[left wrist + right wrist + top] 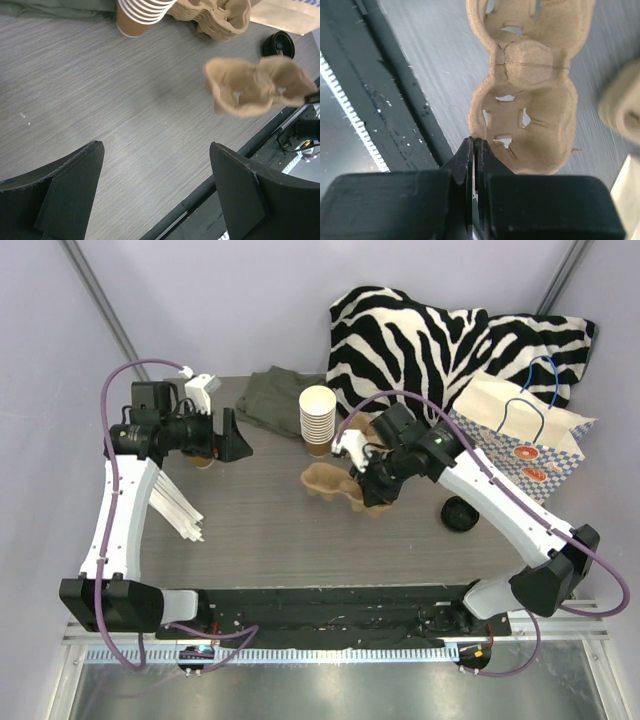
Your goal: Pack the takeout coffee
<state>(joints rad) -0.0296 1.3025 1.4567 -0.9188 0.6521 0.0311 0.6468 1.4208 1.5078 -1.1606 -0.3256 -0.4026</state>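
My right gripper [475,146] is shut on the rim of a brown cardboard cup carrier [530,100] and holds it above the table. The carrier also shows in the left wrist view [255,85]. In the top view the right gripper [368,488] is at the table's middle. My left gripper [238,440] is open and empty at the back left, and the left wrist view [155,192] shows only bare table between its fingers. A small brown cup [203,461] shows under the left wrist, mostly hidden. A loose black lid [459,513] lies on the right.
A stack of carriers [322,480] lies beside a tall stack of cream-and-brown cups [318,418]. A paper bag [520,435] stands at the back right in front of a zebra cloth [400,335]. A green cloth [272,400] is at the back. White sticks [180,510] lie at the left.
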